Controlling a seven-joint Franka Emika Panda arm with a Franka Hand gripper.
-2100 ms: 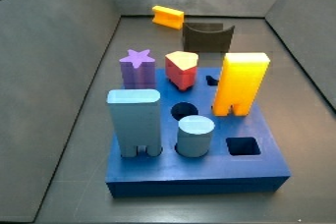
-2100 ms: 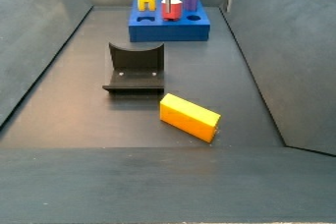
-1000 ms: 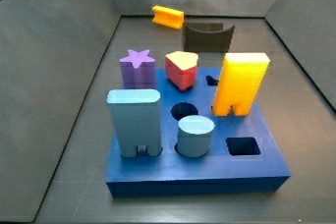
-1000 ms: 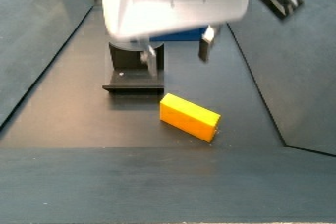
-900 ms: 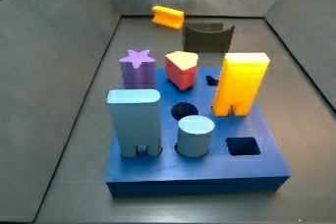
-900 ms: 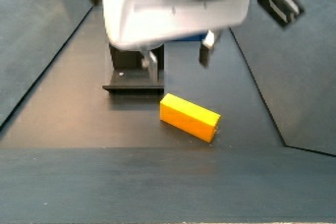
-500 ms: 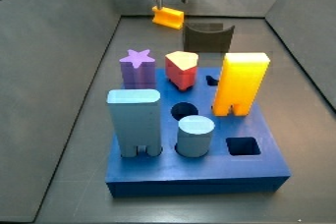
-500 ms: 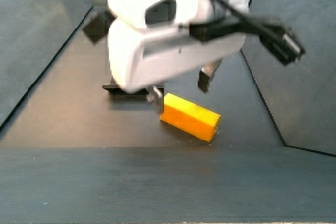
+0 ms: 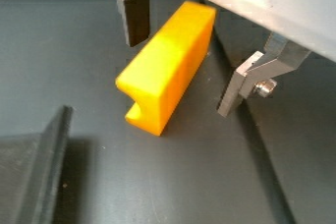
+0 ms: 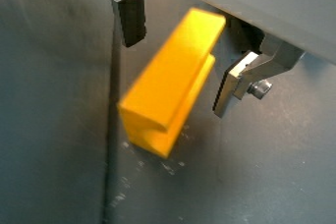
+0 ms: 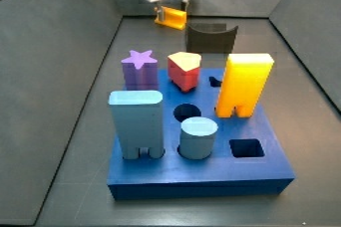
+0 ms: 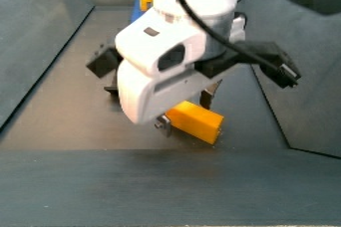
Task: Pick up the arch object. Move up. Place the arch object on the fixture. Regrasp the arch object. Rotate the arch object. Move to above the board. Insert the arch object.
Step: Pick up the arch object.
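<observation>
board (image 11: 200,156) — blue slab, pegs standing in its holes | arch (image 9: 165,66) — smooth orange block, notched end, on floor | gripper (image 9: 184,56) low over it, fingers (image 9: 136,16) spread wide, astride, not gripping

The pincer (image 10: 176,59) straddles the arch object (image 10: 171,81), fingers (image 10: 130,17) apart.

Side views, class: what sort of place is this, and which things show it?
Probably a robot test bench: grey walls enclose a dark floor, a blue board holds shaped blocks, and the open end effector straddles an orange block on the floor.
</observation>
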